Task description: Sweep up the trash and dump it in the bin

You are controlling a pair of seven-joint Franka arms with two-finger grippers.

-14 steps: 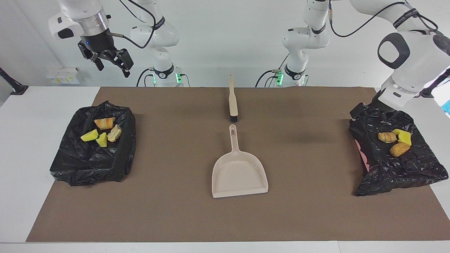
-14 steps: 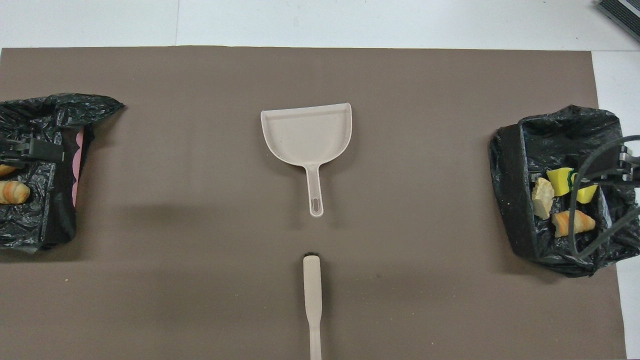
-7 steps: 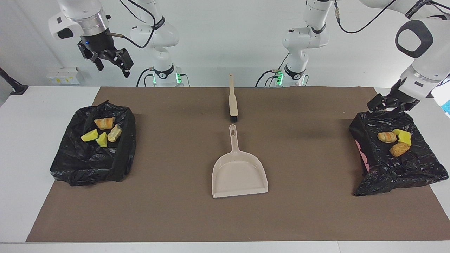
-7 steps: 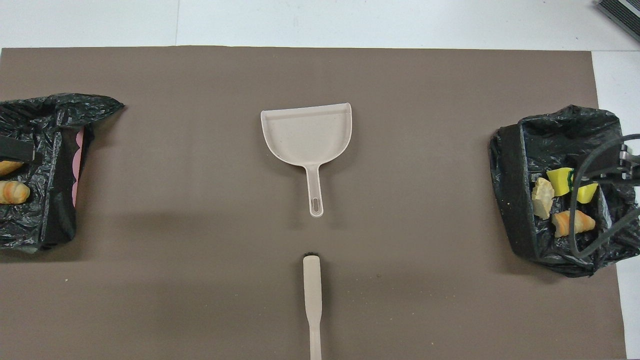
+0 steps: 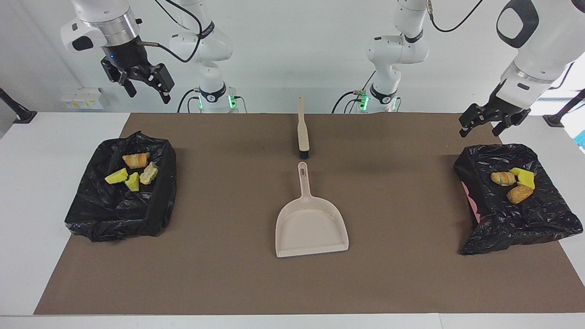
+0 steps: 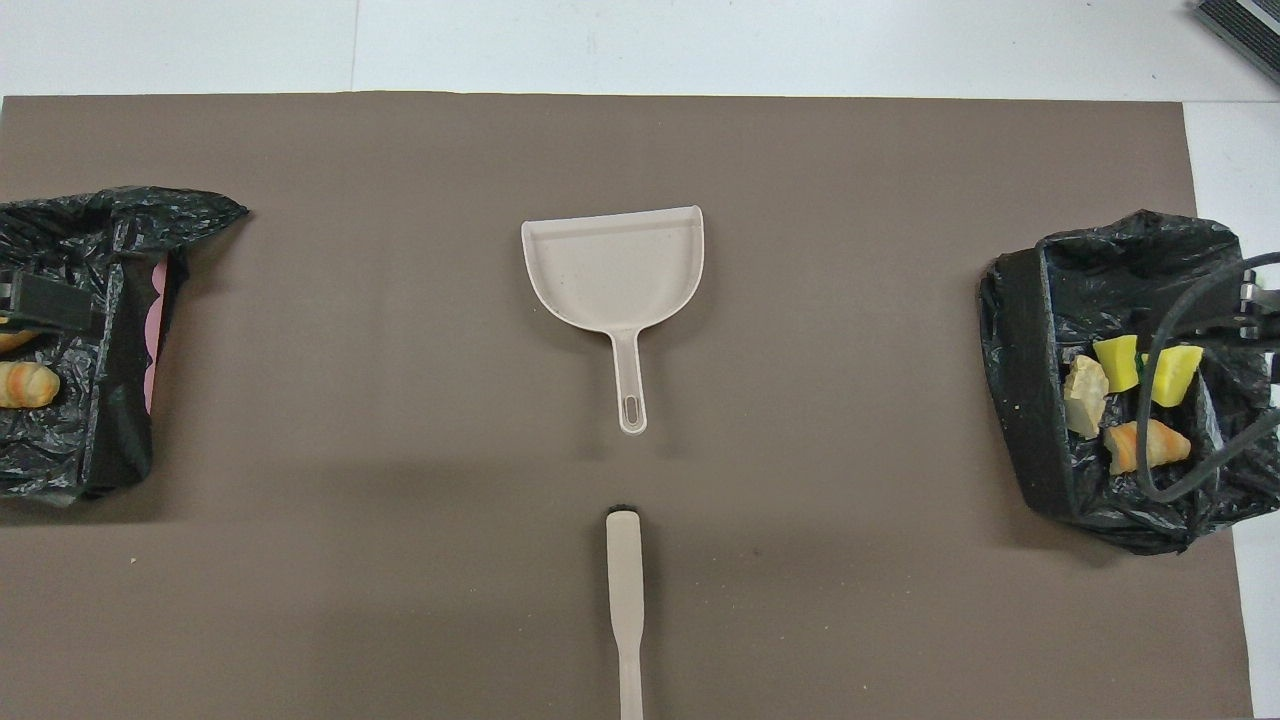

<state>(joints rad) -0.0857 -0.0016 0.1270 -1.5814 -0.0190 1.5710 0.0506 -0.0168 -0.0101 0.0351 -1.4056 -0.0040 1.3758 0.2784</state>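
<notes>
A white table point(image 5: 27, 192) carries a brown mat point(image 5: 228, 283); on the mat lie a beige dustpan point(image 5: 311, 224) and brush point(image 5: 302, 130) at the middle, and a black-lined bin point(image 5: 121, 196) point(image 5: 514, 214) at each end.

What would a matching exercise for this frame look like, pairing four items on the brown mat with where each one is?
Things:
1. beige plastic dustpan
2. beige-handled brush with black bristles
3. four pieces of trash
4. three pieces of trash

Places:
A. in the black-lined bin at the right arm's end
B. mid-table, nearest the robots
C. in the black-lined bin at the left arm's end
D. mid-table, handle pointing toward the robots

Pairs: 1-D, 2-B, 3-A, 4-C
</notes>
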